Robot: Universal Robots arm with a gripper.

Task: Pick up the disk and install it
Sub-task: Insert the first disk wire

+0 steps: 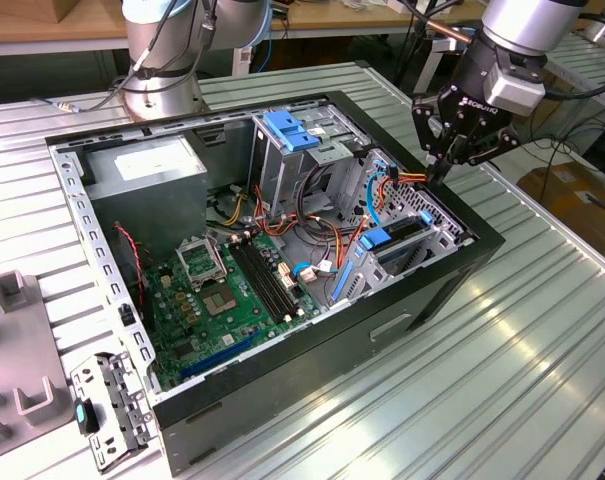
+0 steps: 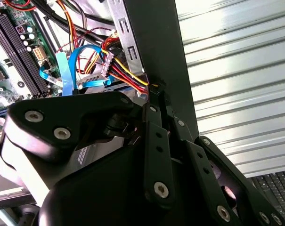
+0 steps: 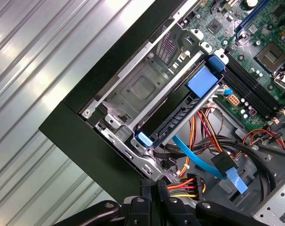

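Note:
The disk (image 1: 394, 238), a dark drive in a bright blue carrier, sits in the low metal bay at the open computer case's corner on the exterior view's right. In the first wrist view the disk (image 3: 180, 120) lies slanted in that bay, its blue tab toward the motherboard. My gripper (image 1: 439, 172) hangs over the case wall just behind the bay, fingers together and pointing down, with wires between them. In both wrist views the gripper (image 2: 157, 94) (image 3: 156, 186) has its tips on a bundle of red, yellow and black wires (image 3: 182, 188), apart from the disk.
A tall metal cage with a light blue latch (image 1: 287, 130) stands mid-case. The green motherboard (image 1: 232, 290) and a grey power supply (image 1: 147, 170) fill the left part. A thin blue cable (image 3: 199, 157) runs near the bay. Another robot base (image 1: 162, 70) stands behind the case.

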